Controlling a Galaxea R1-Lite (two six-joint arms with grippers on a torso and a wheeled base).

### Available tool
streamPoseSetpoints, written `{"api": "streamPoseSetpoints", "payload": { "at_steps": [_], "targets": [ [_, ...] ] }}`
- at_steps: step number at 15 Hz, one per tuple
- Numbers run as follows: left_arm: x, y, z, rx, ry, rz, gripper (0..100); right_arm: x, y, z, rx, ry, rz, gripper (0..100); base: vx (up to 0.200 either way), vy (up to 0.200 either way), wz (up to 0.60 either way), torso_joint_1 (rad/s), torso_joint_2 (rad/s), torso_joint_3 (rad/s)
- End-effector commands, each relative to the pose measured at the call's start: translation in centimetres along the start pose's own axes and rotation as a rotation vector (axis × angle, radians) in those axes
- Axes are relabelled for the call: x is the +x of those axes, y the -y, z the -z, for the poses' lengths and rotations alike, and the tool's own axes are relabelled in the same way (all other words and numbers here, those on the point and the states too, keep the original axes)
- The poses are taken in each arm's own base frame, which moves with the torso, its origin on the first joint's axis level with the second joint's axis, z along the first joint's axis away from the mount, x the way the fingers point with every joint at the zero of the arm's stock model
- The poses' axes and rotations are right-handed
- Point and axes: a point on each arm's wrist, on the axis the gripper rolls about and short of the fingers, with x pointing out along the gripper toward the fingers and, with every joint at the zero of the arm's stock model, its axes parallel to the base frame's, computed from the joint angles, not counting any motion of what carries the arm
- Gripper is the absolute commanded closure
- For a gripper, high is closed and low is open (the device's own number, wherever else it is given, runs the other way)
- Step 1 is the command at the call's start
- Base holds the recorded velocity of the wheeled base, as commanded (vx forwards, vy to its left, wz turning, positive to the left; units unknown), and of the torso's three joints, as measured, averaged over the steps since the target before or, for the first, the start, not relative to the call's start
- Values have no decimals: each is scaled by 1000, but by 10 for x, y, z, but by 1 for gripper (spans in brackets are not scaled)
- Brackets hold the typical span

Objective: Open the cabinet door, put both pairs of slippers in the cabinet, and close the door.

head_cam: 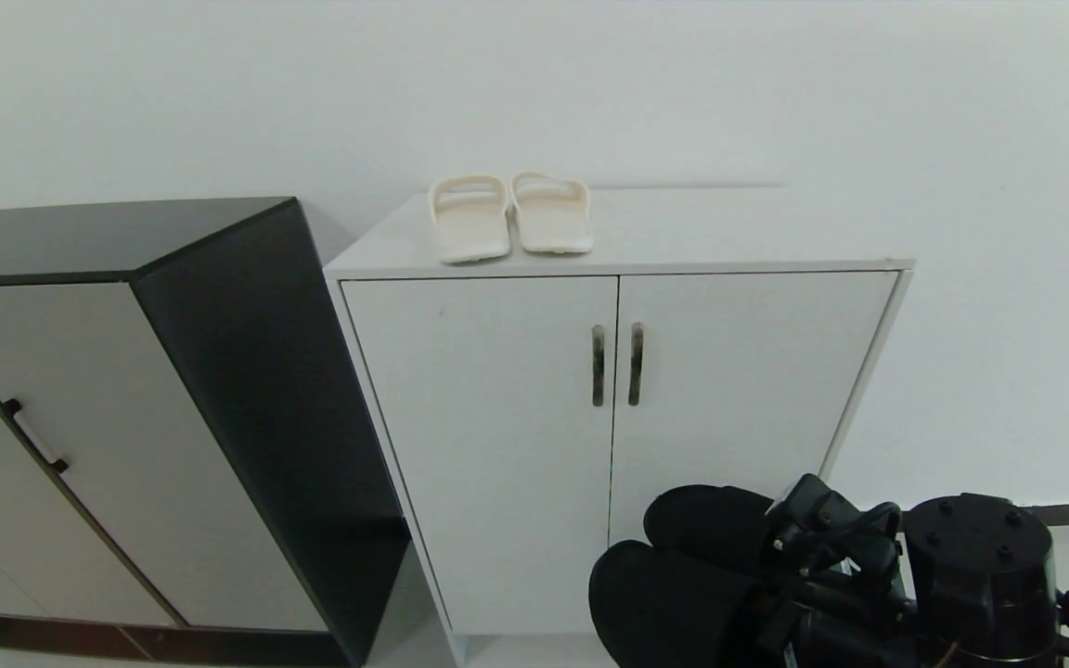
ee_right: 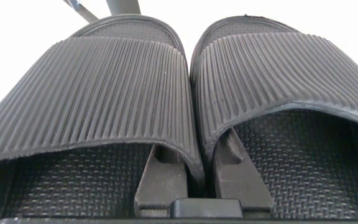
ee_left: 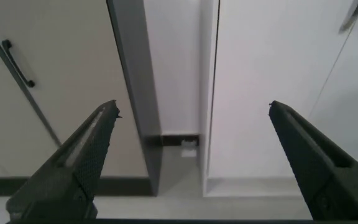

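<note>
Plainly, the white cabinet (head_cam: 488,445) is shut, and its two upright handles (head_cam: 598,365) stand side by side at the middle seam. The right tool (ee_right: 197,177) is clenched on the black slippers (head_cam: 669,594), pinching their inner walls together, low in front of the right door. The beige slippers (head_cam: 471,221) sit on the cabinet's top, toward its left side. The left tool (ee_left: 193,109) is released, jaws wide apart, low by the cabinet's left edge beside the dark cabinet (head_cam: 247,390). The handles lie up and to its right (their long axis vertical), so I judge the free left arm the one to open a door.
</note>
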Motion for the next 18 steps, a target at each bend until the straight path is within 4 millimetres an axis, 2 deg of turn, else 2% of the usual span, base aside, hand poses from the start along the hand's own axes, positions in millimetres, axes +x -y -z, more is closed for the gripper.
{"api": "streamPoseSetpoints", "payload": {
  "at_steps": [1, 2, 5, 8, 13, 15, 18],
  "targets": [
    [20, -1, -67, -103, -30, 25, 0, 3, -1, 1, -2, -8, -3, 100, 0, 0, 0, -139, 471, 330],
    [38, 1, -76, -102, -93, 91, 0, 4, -1, 3, 0, -17, -3, 100, 0, 0, 0, -129, 461, 330],
    [94, 13, -92, -98, -108, 353, 0, 6, -1, 6, -1, -31, -3, 100, 0, 0, 0, -108, 447, 346],
    [138, 28, -96, -35, -100, 536, 0, 5, -2, 4, -2, -20, -1, 100, 0, 0, 0, -66, 452, 372],
    [179, 68, -101, -17, -109, 713, 0, 5, -4, 6, -7, -9, 0, 100, 0, 0, 0, -16, 296, 275],
    [209, 103, -108, -8, -110, 811, 0, 4, -4, 7, -7, -12, 1, 100, 0, 0, 0, 0, 0, 0],
    [221, 140, -132, -12, -45, 921, 0, 5, -4, 7, -7, -15, 3, 100, 0, 0, 0, 0, 0, 0]
  ]
}}
